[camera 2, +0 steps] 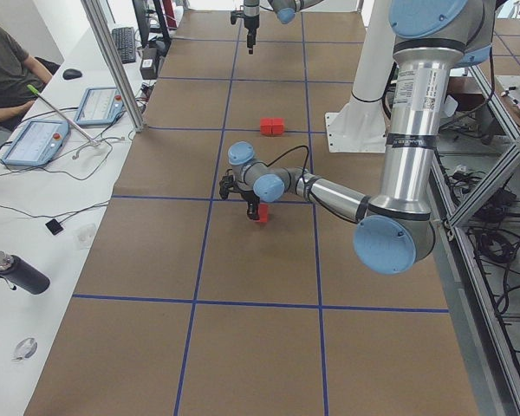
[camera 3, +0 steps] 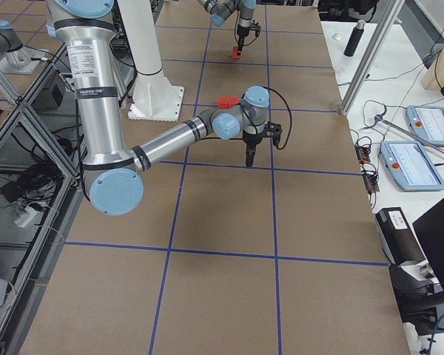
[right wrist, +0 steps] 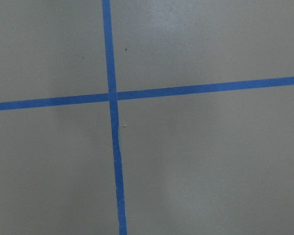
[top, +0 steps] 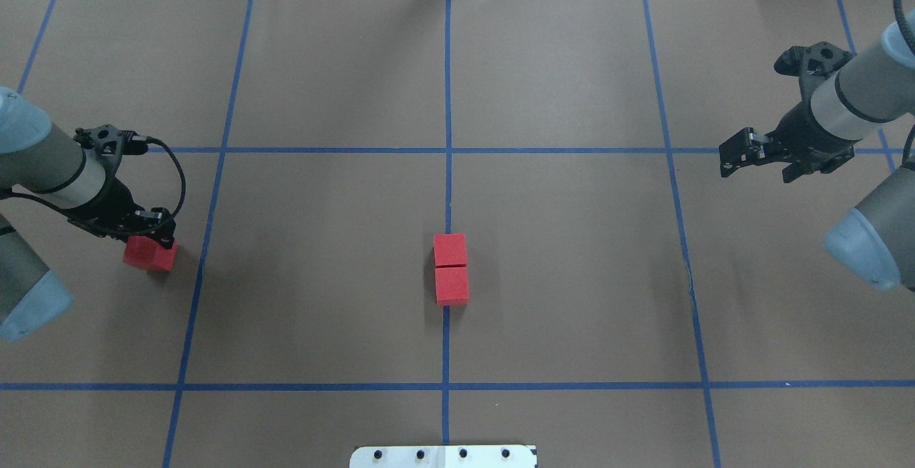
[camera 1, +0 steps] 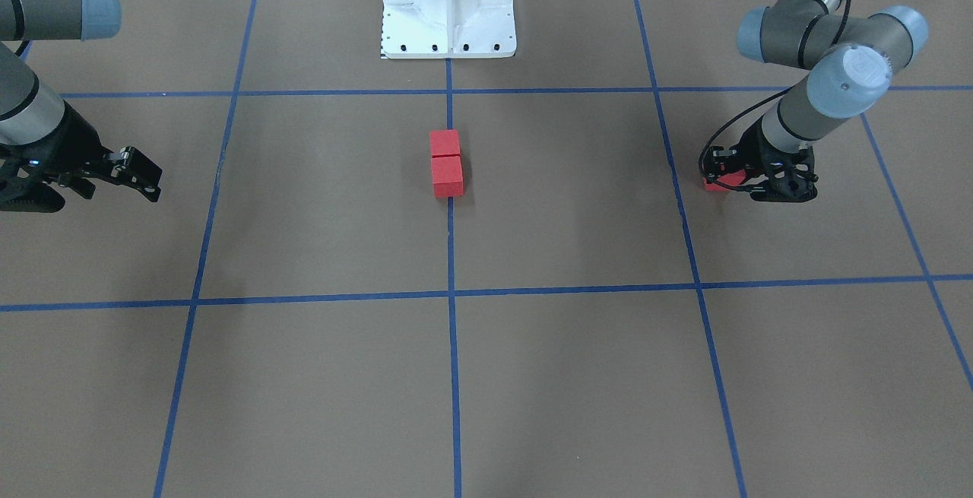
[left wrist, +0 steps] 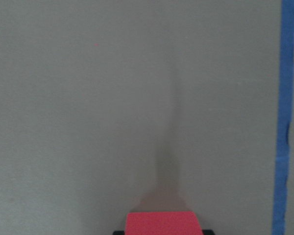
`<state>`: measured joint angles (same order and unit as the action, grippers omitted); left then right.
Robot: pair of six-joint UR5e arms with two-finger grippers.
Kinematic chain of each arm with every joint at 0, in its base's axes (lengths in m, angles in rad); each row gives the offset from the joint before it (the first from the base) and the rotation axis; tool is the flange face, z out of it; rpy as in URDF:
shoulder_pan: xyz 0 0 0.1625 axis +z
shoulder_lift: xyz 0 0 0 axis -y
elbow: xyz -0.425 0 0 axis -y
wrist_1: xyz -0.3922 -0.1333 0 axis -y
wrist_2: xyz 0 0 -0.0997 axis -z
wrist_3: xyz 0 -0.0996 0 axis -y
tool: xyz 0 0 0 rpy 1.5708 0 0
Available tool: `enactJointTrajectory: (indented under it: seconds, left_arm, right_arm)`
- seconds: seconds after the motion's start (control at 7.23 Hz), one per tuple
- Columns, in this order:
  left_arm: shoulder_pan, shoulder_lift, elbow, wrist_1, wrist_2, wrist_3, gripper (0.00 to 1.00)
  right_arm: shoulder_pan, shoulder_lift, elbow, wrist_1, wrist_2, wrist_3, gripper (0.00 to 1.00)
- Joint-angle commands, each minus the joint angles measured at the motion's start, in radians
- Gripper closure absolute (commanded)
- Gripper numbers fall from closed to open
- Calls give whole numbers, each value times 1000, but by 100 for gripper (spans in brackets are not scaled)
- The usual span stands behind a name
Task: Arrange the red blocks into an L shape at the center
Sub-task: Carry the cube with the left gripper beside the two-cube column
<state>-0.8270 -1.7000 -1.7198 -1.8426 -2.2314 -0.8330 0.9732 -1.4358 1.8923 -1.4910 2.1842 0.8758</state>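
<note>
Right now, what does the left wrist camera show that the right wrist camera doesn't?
Only the left wrist view: a red block at its bottom edge, and a single tape line running down its right side. Only the right wrist view: a tape crossing, with no block in sight. Both: the brown surface and blue tape.

I am seeing open brown surface running from the left gripper (top: 156, 236), clamped around the third red block (top: 146, 255) near the table's left edge, to the two red blocks (top: 450, 269) touching at the middle. Only flat tape lines (top: 214, 239) are crossing it. The white robot base (camera 1: 448, 7) is standing at the robot-side edge. The right gripper (top: 743, 157) is hanging near the right edge.
</note>
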Motion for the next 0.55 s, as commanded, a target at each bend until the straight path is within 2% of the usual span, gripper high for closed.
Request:
enactJointTrajectory:
  seconds: [0.0,0.14,0.28,0.41]
  left_arm:
    - [-4,-164,-67,195,-14,-93,100]
    - [-3,-235,-76,242,-14,-210,100]
    - [8,-286,-73,243,-16,-414,100]
    - [41,-308,-73,238,-7,-721,100]
  right_arm:
    - [-1,1,-2,0,2,-1,0]
    - [-1,2,-4,0,0,0,0]
    - [1,2,-2,0,0,3,0]
    - [1,2,-4,0,0,3,0]
